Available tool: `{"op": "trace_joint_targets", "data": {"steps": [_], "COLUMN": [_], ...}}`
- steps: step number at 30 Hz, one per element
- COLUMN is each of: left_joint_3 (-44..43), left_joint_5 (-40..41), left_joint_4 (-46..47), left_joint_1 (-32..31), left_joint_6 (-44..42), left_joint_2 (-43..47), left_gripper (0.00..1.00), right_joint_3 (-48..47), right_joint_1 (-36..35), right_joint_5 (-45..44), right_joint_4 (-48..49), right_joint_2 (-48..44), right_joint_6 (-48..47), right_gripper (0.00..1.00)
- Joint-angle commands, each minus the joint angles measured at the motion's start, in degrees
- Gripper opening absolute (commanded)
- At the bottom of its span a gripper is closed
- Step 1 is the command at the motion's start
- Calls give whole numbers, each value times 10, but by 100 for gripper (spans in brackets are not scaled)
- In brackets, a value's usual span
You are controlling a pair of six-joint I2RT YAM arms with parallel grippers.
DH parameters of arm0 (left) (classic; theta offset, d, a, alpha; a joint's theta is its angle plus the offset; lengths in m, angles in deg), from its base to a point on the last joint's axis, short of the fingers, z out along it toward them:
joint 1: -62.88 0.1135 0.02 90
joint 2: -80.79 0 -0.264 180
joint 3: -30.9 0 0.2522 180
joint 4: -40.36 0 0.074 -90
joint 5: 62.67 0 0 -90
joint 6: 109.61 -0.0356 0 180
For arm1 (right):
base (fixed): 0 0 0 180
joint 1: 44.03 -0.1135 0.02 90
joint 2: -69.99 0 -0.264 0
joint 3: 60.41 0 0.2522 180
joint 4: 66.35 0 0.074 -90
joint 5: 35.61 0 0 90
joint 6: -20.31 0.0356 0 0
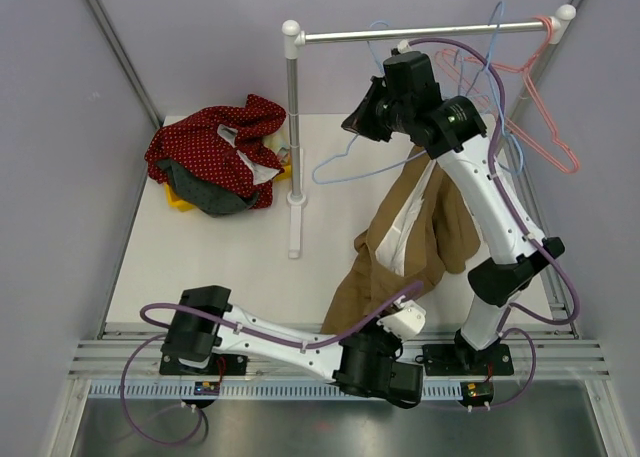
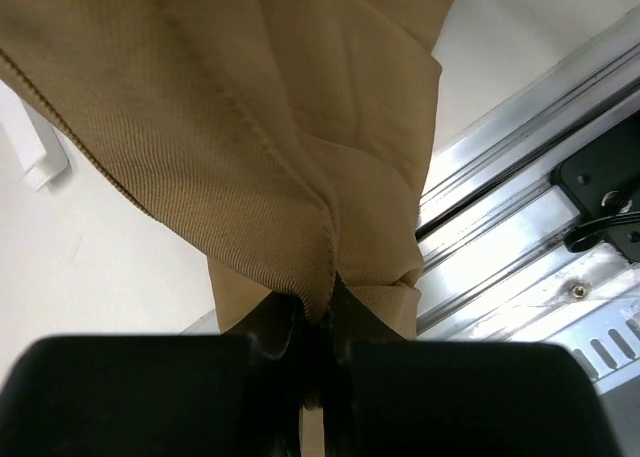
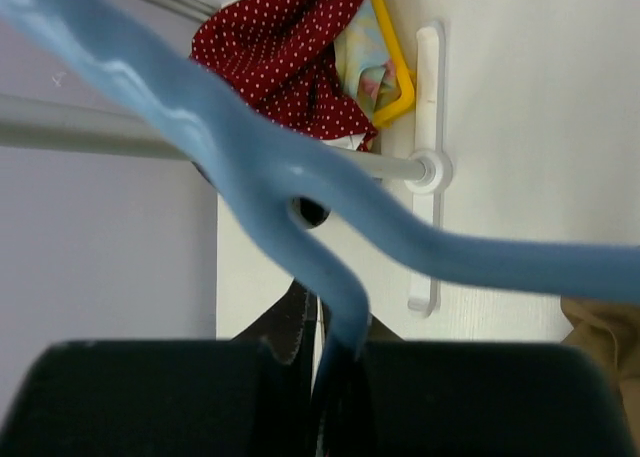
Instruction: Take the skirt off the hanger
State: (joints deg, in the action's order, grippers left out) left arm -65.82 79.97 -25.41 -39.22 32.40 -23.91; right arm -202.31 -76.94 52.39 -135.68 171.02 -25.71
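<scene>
The tan skirt (image 1: 410,237) hangs in a long fold from under my right arm down to the table's near edge. My left gripper (image 1: 392,322) is shut on its lower part; in the left wrist view the cloth (image 2: 250,127) is pinched between the closed jaws of that gripper (image 2: 320,312). My right gripper (image 1: 358,125) is shut on the light blue hanger (image 1: 340,165) below the rail. In the right wrist view the hanger (image 3: 300,187) runs into the closed jaws of that gripper (image 3: 335,352). The arm hides where the skirt's top meets the hanger.
A clothes rack (image 1: 293,127) with a metal rail (image 1: 420,32) stands at the back, with pink hangers (image 1: 540,117) on the rail's right end. A red dotted garment (image 1: 215,152) lies piled in a yellow basket at the back left. Aluminium rails (image 2: 520,237) run along the near edge.
</scene>
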Motion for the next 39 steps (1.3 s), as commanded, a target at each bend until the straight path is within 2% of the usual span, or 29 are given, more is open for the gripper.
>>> {"op": "trace_joint_targets", "data": {"steps": [1, 9, 19, 28, 33, 36, 39], "left_joint_3": [-1, -97, -115, -99, -88, -93, -101], "left_joint_5": [-193, -111, -46, -59, -61, -52, -40], "left_joint_4": [-90, -120, -103, -70, -49, -48, -54], "left_joint_1": [-40, 4, 38, 41, 41, 41, 41], "left_joint_6": [51, -8, -72, -68, -60, -66, -70], "left_joint_2": [-12, 15, 44, 49, 49, 49, 50], "left_gripper": [0, 0, 0, 0, 0, 0, 0], "right_joint_3": [-89, -160, -258, -265, -274, -272, -224], "right_joint_1": [24, 85, 155, 188, 202, 202, 201], "right_joint_5": [-6, 57, 129, 203, 303, 349, 380], "right_joint_4": [128, 127, 134, 193, 248, 250, 244], "right_joint_2": [-4, 50, 163, 230, 253, 261, 251], "right_joint_6": [-221, -210, -176, -148, -137, -130, -130], "right_gripper": [0, 0, 0, 0, 0, 0, 0]}}
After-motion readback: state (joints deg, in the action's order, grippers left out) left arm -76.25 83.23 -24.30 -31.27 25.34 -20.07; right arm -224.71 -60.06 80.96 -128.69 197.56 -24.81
